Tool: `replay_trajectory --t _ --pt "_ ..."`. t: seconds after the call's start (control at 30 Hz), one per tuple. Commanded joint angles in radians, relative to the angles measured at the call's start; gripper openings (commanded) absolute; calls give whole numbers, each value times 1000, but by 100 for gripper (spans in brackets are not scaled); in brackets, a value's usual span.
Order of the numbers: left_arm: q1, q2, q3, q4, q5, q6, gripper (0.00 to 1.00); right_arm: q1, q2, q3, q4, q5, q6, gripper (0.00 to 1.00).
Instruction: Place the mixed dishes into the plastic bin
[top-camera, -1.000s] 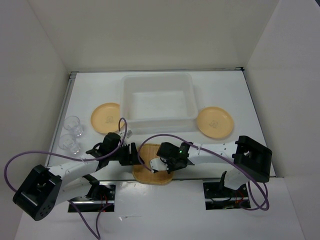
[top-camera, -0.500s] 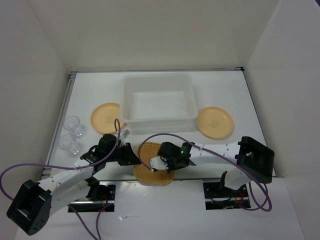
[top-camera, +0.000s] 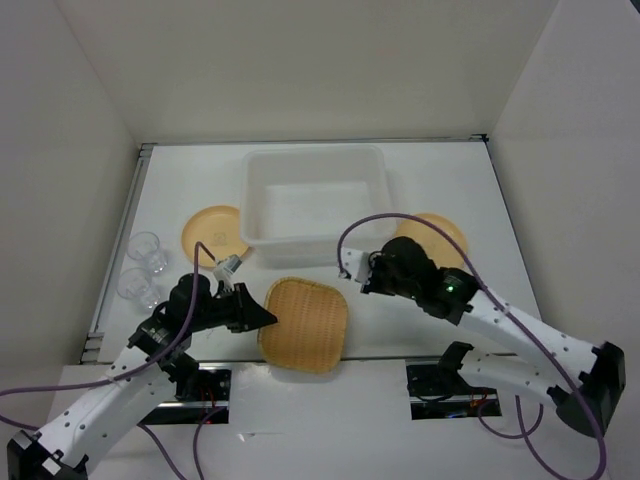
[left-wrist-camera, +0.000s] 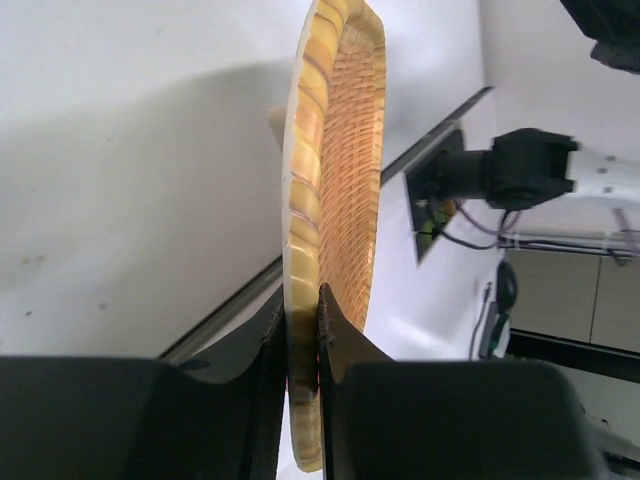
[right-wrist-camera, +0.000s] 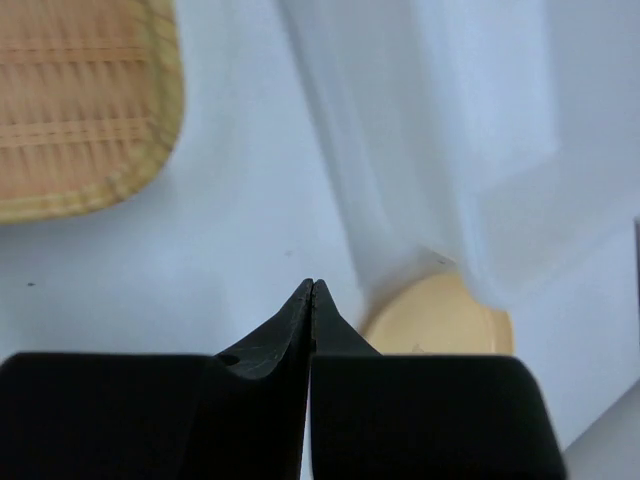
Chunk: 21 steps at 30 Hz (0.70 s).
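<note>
Top view: the right arm (top-camera: 500, 320) covers part of the right round plate (top-camera: 445, 232), and the right gripper (top-camera: 352, 268) is too small there to read. Its wrist view shows the jaws pressed together on nothing, over the desk (right-wrist-camera: 250, 220) just near of the plastic bin (right-wrist-camera: 450, 130), whose corner cuts off that plate. Left gripper (left-wrist-camera: 303, 300): jaws clamped on the rim of the woven plate (left-wrist-camera: 335, 190), seen edge-on, near of the bin, lifted off the desk; only the top view shows the left round plate (top-camera: 213, 233), far cup (top-camera: 148, 250) and near cup (top-camera: 135, 285).
</note>
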Motion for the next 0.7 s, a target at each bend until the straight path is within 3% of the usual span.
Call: replay_trajectory --t 0.0,0.27,0.33,0.37,0.4,0.67 --pt "-4 9 145 18 38 -51 0 -97 -132 27 19 -85 20 0" --pt "-4 184 349 79 65 -60 0 -281 -289 -10 65 -7 140 1" --pt "8 277 482 68 56 -16 0 -318 -324 -10 90 31 178 9" --pt "28 318 532 68 74 -5 0 -335 -338 -23 102 62 222 22" --pt "40 402 581 59 87 4 0 -368 -350 -23 113 62 232 25" --pt "206 861 983 127 253 4 0 -424 -346 -42 91 24 212 25"
